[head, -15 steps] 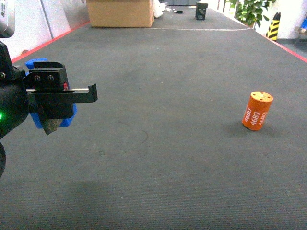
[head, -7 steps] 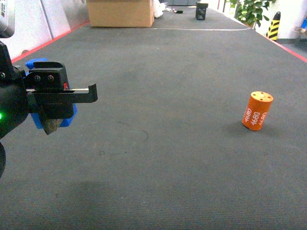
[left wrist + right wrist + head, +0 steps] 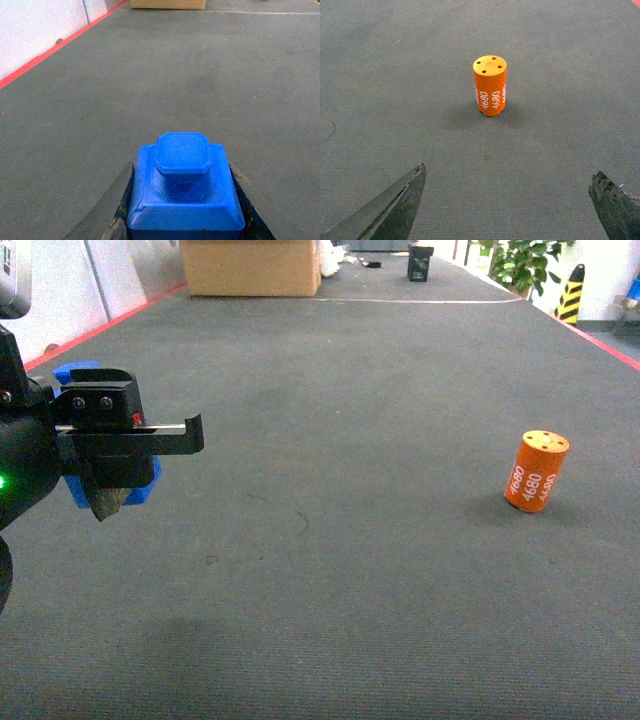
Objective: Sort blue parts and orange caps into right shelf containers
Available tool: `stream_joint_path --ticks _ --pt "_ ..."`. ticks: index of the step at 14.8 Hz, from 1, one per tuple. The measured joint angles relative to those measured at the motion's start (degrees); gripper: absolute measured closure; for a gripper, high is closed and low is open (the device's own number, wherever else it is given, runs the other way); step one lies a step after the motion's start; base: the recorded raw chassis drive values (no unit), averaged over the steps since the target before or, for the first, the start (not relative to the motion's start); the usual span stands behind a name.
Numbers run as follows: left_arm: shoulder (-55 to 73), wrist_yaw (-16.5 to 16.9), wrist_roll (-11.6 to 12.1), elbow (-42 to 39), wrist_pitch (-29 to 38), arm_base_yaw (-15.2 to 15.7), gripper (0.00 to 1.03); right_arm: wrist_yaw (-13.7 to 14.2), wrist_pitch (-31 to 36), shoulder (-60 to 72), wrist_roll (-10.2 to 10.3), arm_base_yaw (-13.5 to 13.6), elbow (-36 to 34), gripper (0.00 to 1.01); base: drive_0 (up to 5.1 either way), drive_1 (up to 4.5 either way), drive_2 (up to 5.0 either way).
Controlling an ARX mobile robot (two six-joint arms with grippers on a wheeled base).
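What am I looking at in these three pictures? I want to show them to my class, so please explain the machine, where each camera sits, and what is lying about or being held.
This is a wheeled robot with two arms, each ending in a two-fingered gripper. The wide picture comes from a camera on the robot's head, looking forward over dark grey carpet. The other two come from cameras on the wrists. The left gripper is closed on a blue part, seen close up in its wrist picture. The right gripper is open, its two dark fingertips framing an orange cylinder that stands upright on the carpet, marked "4680". A cardboard box sits far behind.
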Motion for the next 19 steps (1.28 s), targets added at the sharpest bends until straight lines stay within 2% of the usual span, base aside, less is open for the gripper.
stream_joint_path --ticks 3,12,19 --pt "0.0 0.0 0.0 0.0 0.0 0.0 0.62 0.0 3.2 7.5 -0.3 1.0 3.9 0.03 0.0 0.00 0.0" --pt "0.0 0.0 0.0 0.0 0.0 0.0 0.62 -0.9 9.2 31.0 -1.7 1.0 18.3 0.03 0.0 0.00 0.0" --pt "0.0 0.0 0.0 0.0 0.0 0.0 0.62 -1.8 10.3 38.6 -2.8 -0.2 25.0 0.03 0.0 0.00 0.0"
